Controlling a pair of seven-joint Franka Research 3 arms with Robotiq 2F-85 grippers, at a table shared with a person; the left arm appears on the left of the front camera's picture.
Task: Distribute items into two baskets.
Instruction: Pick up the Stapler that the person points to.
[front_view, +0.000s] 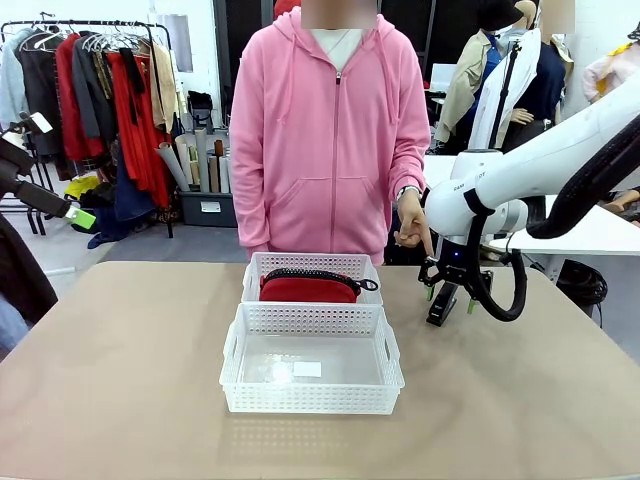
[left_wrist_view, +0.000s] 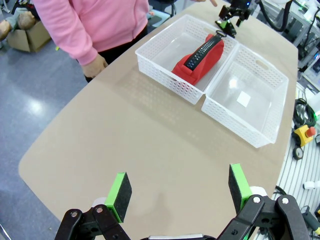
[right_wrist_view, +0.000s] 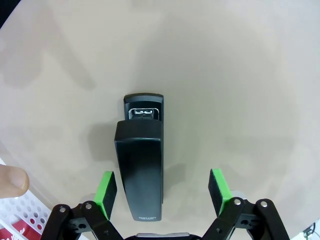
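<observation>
A small black stapler (right_wrist_view: 140, 165) lies flat on the tan table between the green pads of my right gripper (right_wrist_view: 162, 190), closer to the left pad, and both pads stand clear of it. From the front, that open right gripper (front_view: 450, 292) points down over the stapler (front_view: 440, 306), just right of the far basket (front_view: 312, 262). The red zip pouch (front_view: 308, 288) sits in that far basket. The near basket (front_view: 310, 318) holds only a white label. My left gripper (left_wrist_view: 179, 187) hangs open and empty high above the table's left part, far from both baskets.
A person in a pink hoodie stands at the far edge, one hand (front_view: 412, 228) pointing down toward the stapler; a fingertip (right_wrist_view: 11, 180) shows beside my right gripper. Bare table (front_view: 120, 380) spreads left and right of the baskets. My left arm (front_view: 35, 195) sits at the left edge.
</observation>
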